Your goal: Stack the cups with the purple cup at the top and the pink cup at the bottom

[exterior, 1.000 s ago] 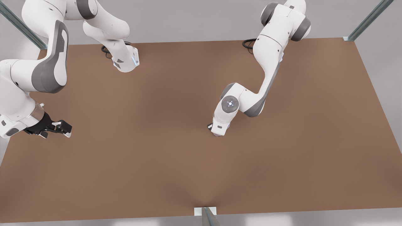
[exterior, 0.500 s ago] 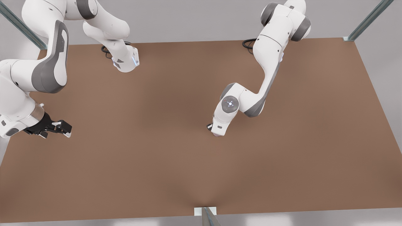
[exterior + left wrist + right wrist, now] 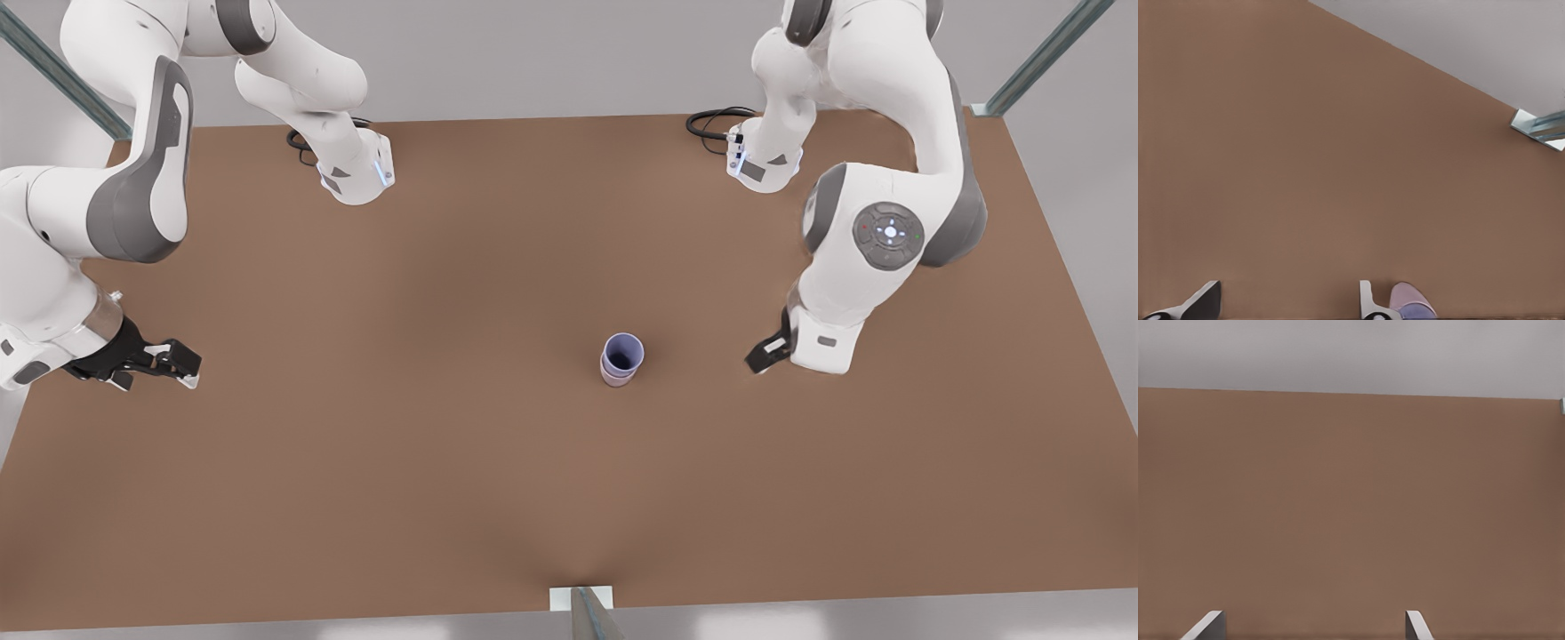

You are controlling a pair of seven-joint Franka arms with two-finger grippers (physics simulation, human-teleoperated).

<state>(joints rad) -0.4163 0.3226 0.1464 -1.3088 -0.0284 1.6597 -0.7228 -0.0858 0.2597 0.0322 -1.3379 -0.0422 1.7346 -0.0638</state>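
Note:
The purple cup [image 3: 622, 350] sits nested upright in the pink cup [image 3: 614, 378] near the middle of the brown table [image 3: 373, 462]. My left gripper [image 3: 763, 357] hangs to the front view's right of the stack, apart from it. In the left wrist view that gripper [image 3: 1288, 308] is open and holds nothing, and the pink cup [image 3: 1405, 293] and purple cup [image 3: 1419, 311] lie just outside one finger. My right gripper [image 3: 182, 364] waits at the front view's far left, and the right wrist view shows it [image 3: 1311, 627] open and empty.
Both arm bases [image 3: 356, 178] [image 3: 763, 164] stand at the table's far edge with black cables beside them. A metal post with a bracket [image 3: 582, 604] stands at the near edge, and this bracket [image 3: 1538, 125] is also in the left wrist view. Bare tabletop surrounds the stack.
The left arm has lifted off and swung toward the front view's right, uncovering the stacked cups that its hand hid before. The right arm has barely moved.

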